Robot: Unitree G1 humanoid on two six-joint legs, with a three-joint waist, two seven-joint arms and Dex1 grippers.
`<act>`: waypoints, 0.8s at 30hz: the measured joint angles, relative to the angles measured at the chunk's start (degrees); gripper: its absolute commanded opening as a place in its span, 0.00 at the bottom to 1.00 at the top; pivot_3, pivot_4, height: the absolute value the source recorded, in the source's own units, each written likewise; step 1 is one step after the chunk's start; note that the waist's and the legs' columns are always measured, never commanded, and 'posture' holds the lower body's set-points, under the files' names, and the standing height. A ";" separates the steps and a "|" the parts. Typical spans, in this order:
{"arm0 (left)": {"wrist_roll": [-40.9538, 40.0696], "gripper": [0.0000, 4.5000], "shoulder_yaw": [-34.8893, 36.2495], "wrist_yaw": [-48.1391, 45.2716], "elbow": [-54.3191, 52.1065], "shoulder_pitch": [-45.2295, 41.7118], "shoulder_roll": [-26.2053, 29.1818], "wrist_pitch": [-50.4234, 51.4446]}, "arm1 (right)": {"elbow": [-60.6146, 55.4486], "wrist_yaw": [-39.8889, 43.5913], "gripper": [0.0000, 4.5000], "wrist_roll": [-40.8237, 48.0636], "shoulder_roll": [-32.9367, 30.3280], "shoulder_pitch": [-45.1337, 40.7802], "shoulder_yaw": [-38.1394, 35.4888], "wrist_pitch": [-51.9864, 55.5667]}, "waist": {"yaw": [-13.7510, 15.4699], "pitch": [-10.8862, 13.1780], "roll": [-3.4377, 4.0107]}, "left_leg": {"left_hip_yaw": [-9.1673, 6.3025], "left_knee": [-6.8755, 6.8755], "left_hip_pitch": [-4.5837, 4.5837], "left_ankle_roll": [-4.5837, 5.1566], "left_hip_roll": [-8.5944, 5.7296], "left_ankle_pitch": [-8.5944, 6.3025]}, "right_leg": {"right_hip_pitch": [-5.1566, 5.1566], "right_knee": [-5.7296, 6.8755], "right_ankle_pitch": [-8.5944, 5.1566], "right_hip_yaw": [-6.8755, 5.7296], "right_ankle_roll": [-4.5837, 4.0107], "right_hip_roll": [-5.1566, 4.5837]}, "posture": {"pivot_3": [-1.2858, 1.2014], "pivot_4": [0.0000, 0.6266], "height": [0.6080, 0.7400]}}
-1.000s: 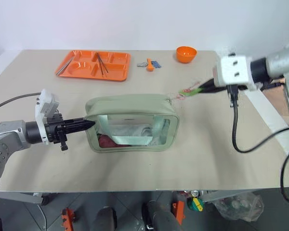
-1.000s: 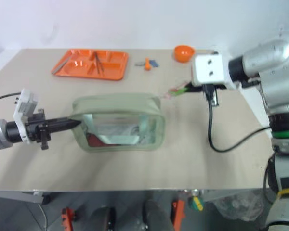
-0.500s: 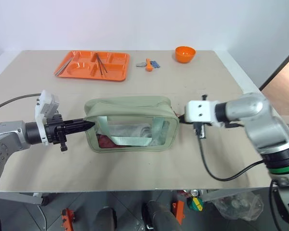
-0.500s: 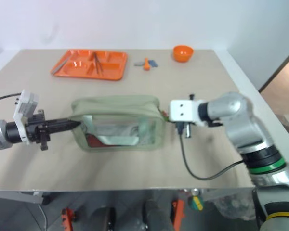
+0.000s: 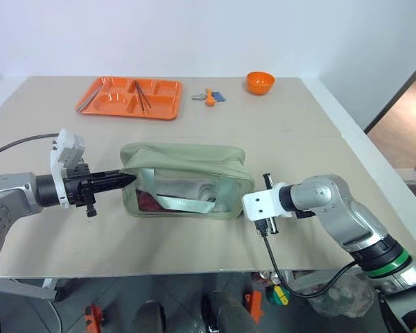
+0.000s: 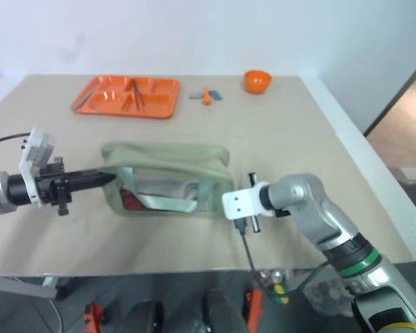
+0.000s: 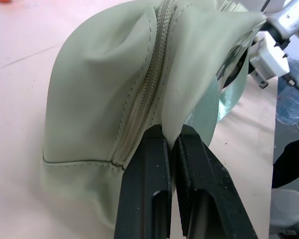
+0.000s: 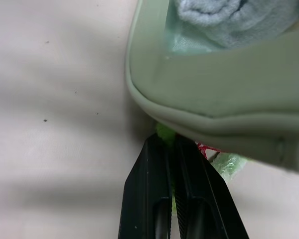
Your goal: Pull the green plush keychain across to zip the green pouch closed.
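The green pouch [image 5: 186,179] lies mid-counter, its zipper closed along the top as far as the left wrist view shows. The left fingers [image 7: 172,149] clamp the pouch's nine-o'clock end. The right fingers [image 8: 172,149] pinch the green plush keychain [image 8: 165,133] at its three-o'clock corner (low, by the counter [image 5: 298,132]). Zipping looks done; letting go of the keychain seems next.
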 measured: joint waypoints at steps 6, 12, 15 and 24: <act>0.00 0.00 -0.06 0.07 0.00 -0.17 -0.01 0.04 | 1.02 0.40 0.01 0.52 1.55 -0.23 -1.35 1.45 | -0.15 0.01 0.02 | -0.06 -0.08 0.29 -0.30 -0.05 0.27 | 0.22 -0.02 -0.05 0.05 -0.08 0.00 | 0.52 0.24 1.00; 0.05 0.00 -0.07 0.15 0.04 -0.37 -0.02 0.03 | 0.90 6.03 0.01 10.02 1.54 -2.28 -6.03 9.12 | -0.05 0.16 0.25 | -0.05 -0.27 -0.16 -0.36 -0.24 0.22 | -0.20 -0.02 0.13 0.12 0.30 0.00 | 0.52 0.24 1.00; 0.13 0.00 -0.06 0.39 0.50 -0.45 -0.02 0.02 | 0.79 7.79 0.01 14.59 0.84 -3.20 -9.49 12.64 | 0.25 0.17 0.27 | -0.09 -0.25 -0.72 -0.39 -0.24 0.19 | -0.65 -0.03 0.11 0.10 0.34 -0.01 | 0.52 0.24 1.00; 0.35 0.00 -0.17 1.52 0.52 -0.31 -0.86 -0.12 | -3.35 12.09 0.45 29.17 -5.47 -5.65 -18.88 22.99 | 0.68 0.29 0.47 | -0.23 -0.18 -1.05 -0.20 -0.28 0.05 | -0.78 -0.13 -0.01 -0.02 0.41 -0.07 | 0.52 0.24 1.00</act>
